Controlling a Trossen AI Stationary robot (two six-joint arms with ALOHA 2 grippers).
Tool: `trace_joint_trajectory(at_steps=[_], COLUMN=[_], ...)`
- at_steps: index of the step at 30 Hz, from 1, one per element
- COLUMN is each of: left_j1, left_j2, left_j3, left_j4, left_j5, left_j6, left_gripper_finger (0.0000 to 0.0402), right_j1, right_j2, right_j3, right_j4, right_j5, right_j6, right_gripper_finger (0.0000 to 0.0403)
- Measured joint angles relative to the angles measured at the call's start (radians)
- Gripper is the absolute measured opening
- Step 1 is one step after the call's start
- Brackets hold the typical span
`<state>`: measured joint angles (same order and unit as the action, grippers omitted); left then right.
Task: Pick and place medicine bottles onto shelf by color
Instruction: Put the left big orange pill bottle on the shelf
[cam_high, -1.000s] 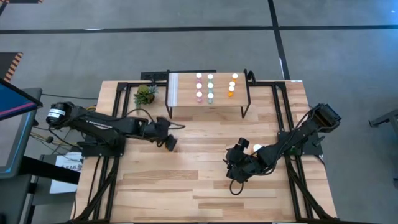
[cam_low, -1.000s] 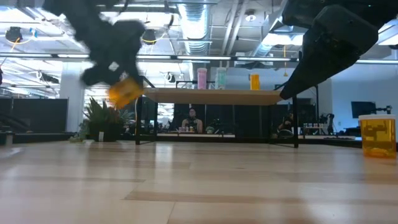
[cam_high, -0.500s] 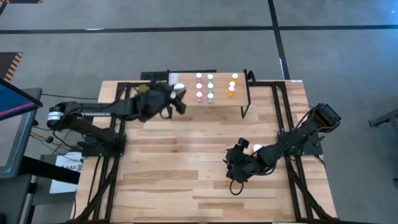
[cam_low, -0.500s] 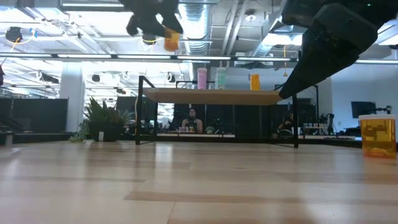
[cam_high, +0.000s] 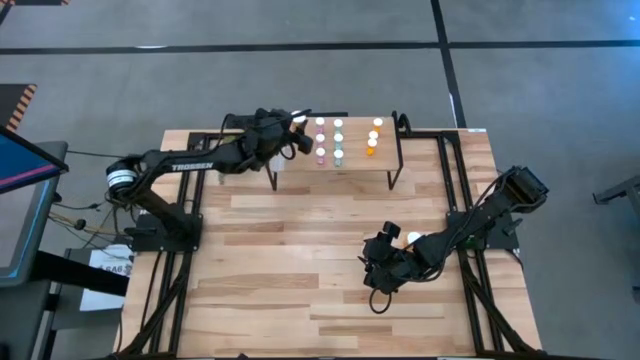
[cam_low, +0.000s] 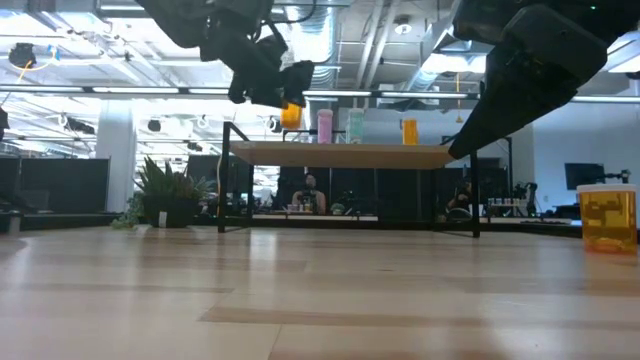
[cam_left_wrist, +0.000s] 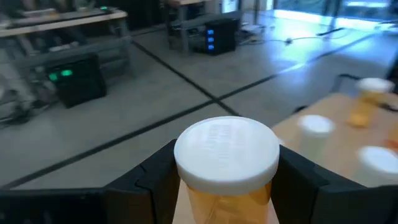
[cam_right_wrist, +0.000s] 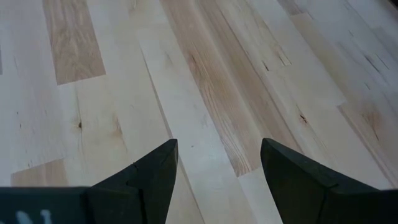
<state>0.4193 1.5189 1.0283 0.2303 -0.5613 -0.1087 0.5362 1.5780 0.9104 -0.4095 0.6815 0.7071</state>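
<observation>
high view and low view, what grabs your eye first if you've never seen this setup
The left gripper holds a large orange bottle in the air over the shelf's left end. On the shelf stand rows of small white-capped bottles. The right gripper hangs open, low over the tabletop near another orange bottle.

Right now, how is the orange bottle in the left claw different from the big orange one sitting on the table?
The bottle in the left claw is held in the air above the shelf; the big orange bottle stands on the table near the right arm. The held bottle is about the same size. Both have orange bodies and white caps.
</observation>
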Motion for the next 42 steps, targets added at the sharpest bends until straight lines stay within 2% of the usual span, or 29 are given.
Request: trace_joint_trajectory(at_steps=[10, 17, 33, 42], left_j1=[0.036, 0.036, 0.036, 0.04], left_j2=[0.006, 0.006, 0.109, 0.118], left_j3=[-0.053, -0.15, -0.153, -0.153], left_j4=[0.044, 0.244, 0.31, 0.304], left_j5=[-0.072, -0.079, -0.126, -0.135], left_j6=[-0.01, -0.034, -0.035, -0.045], left_gripper_finger=[0.0182, 0.0182, 0.0183, 0.0183], right_j1=[0.0, 0.0, -0.002, -0.002], right_j2=[0.0, 0.0, 0.0, 0.0], right_j3=[0.0, 0.0, 0.0, 0.0], right_j4=[0.0, 0.0, 0.017, 0.022], right_j5=[0.0, 0.0, 0.0, 0.0], right_j6=[-0.003, -0.002, -0.002, -0.009], right_gripper_finger=[0.0254, 0.0254, 0.0254, 0.0254])
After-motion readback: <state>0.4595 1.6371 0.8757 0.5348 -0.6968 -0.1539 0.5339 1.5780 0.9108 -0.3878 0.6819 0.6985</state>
